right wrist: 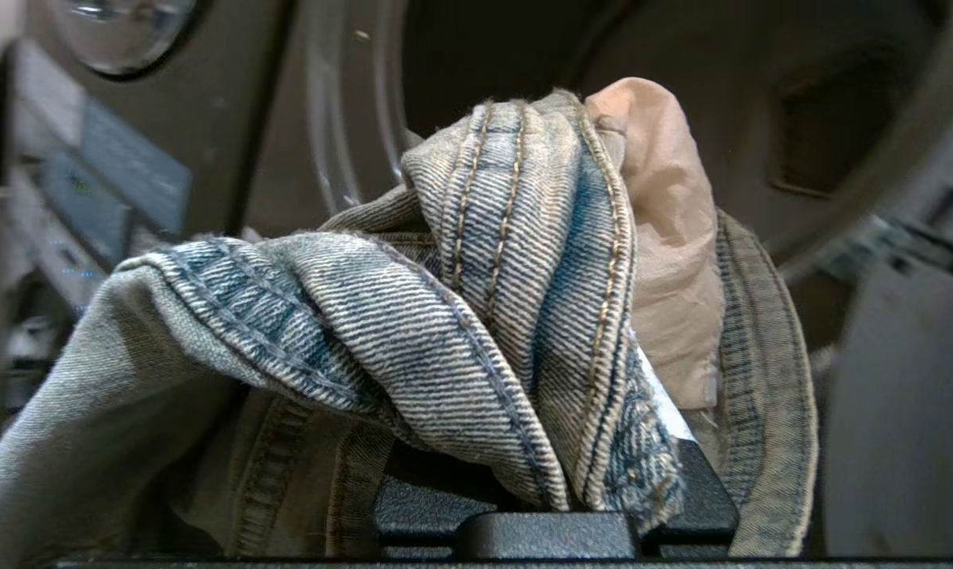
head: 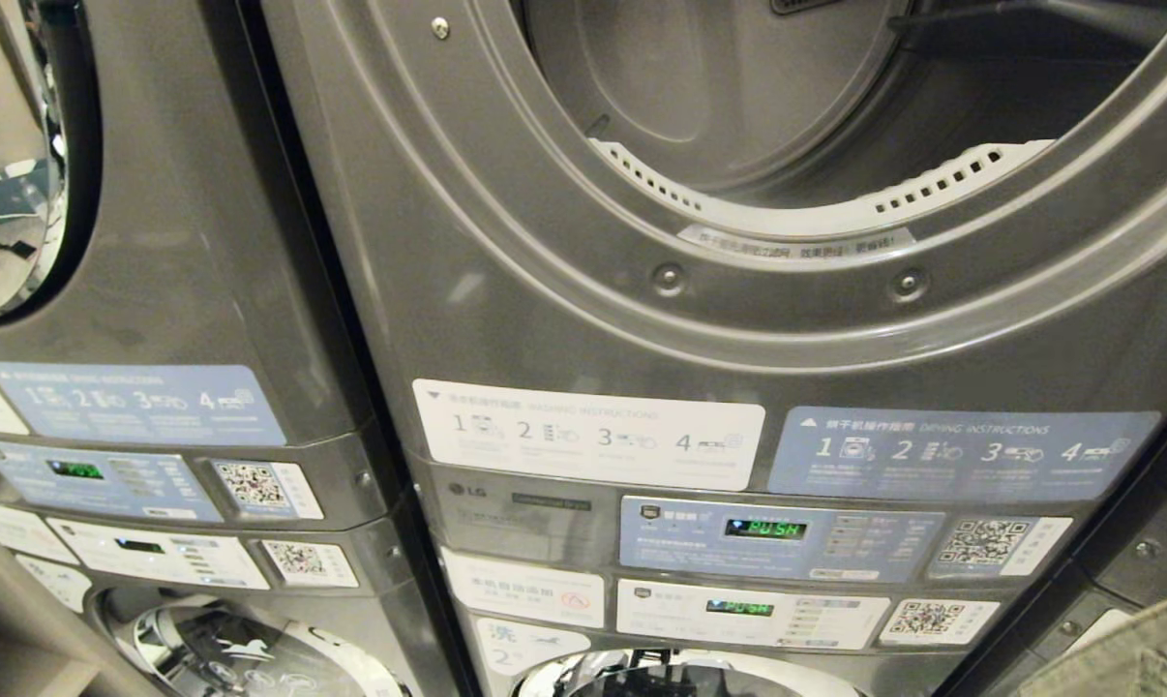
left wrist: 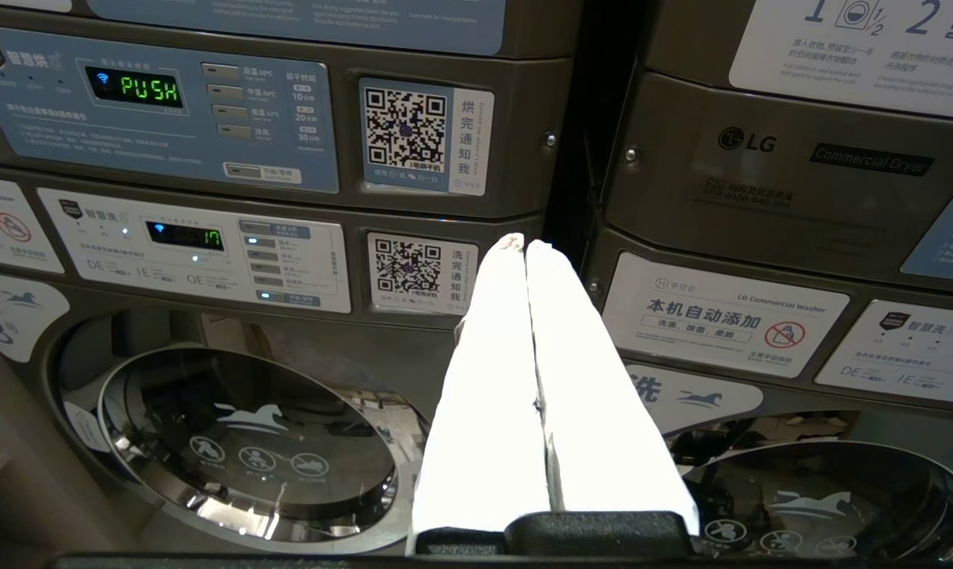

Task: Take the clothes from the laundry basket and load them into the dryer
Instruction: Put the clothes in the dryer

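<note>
right pincer (right wrist: 555, 442): clamped on bunched jeans (right wrist: 461, 316), raised near the open dryer (head: 816, 116) mouth, likely for loading | left pincer (left wrist: 527, 246): fingers together, empty, parked facing the control panels (left wrist: 168, 111) | basket: not in view

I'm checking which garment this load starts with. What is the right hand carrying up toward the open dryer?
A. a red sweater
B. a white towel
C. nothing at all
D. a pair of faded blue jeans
D: the right wrist view shows faded blue jeans with tan stitched seams bunched over the right hand, with the open dryer drum ahead.
</note>
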Robot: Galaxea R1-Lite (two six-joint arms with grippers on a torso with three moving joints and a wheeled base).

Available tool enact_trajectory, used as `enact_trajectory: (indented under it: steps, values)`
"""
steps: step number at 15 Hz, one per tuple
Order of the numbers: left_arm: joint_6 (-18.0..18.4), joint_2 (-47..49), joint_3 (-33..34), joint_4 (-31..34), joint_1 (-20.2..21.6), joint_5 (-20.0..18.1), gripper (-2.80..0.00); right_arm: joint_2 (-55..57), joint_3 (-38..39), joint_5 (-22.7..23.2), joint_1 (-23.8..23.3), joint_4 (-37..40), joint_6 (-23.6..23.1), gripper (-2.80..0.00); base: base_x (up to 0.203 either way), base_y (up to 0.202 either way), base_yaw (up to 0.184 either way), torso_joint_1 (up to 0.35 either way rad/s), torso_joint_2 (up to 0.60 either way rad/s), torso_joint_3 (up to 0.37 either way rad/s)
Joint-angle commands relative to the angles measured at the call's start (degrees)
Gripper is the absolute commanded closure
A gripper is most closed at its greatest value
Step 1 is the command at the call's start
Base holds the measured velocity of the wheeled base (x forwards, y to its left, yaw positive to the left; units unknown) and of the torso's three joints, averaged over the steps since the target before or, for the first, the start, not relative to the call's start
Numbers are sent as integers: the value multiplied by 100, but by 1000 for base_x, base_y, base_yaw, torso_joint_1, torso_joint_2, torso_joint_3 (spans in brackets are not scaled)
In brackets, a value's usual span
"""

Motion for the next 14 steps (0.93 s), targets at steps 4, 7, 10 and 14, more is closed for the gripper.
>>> enact_trajectory:
  steps: [4,7,10,14]
  values:
    - [-2,-6,167,-4,1,3,0,2295,-1245,605,90,-548,2,0,0,0,0,0,0,0]
    - [-2,-4,167,-4,1,3,0,3397,-2192,376,860,-1040,-47,0,0,0,0,0,0,0]
    - [-6,-8,167,-4,1,3,0,4367,-3214,23,1601,-1380,-219,0,0,0,0,0,0,0]
    - [-2,-11,167,-4,1,3,0,5414,-4117,-1101,2517,-1498,-757,0,0,0,0,0,0,0]
